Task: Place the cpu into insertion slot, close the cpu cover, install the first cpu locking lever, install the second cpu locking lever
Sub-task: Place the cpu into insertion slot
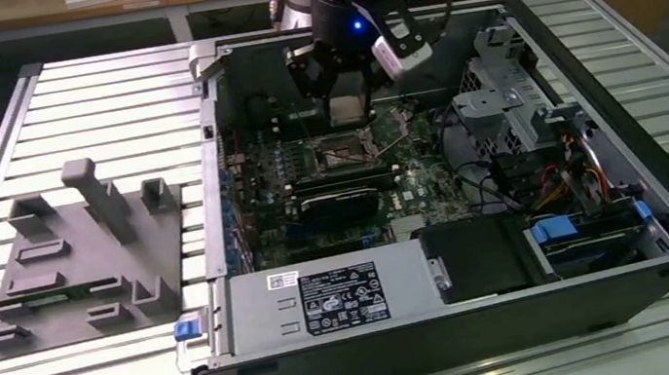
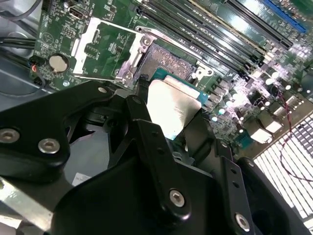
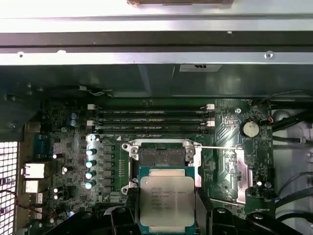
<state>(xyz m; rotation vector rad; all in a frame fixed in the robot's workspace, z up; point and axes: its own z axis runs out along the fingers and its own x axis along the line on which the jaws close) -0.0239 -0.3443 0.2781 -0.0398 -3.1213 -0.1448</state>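
My gripper (image 1: 345,97) hangs inside the open computer case, shut on the cpu (image 1: 347,109), a flat square chip with a dull silver top. The first wrist view has the cpu (image 3: 166,199) between the black fingers (image 3: 205,208), held above the board and just short of the insertion slot (image 3: 161,156). The slot is a dark square socket with a silvery rim on the green board, and nothing lies in it. The cpu cover (image 3: 235,169) is swung open and lies flat beside the slot. The second wrist view gives the cpu (image 2: 172,108), the slot (image 2: 168,59) and the open cover (image 2: 105,46).
Long black memory slots (image 3: 151,120) run beside the socket, and a coin battery (image 3: 250,129) sits near the cover. The case walls (image 1: 213,116) close in the board, with a drive cage (image 1: 508,114) and power supply (image 1: 324,302). A grey fixture (image 1: 81,253) lies on the slatted table (image 1: 98,93).
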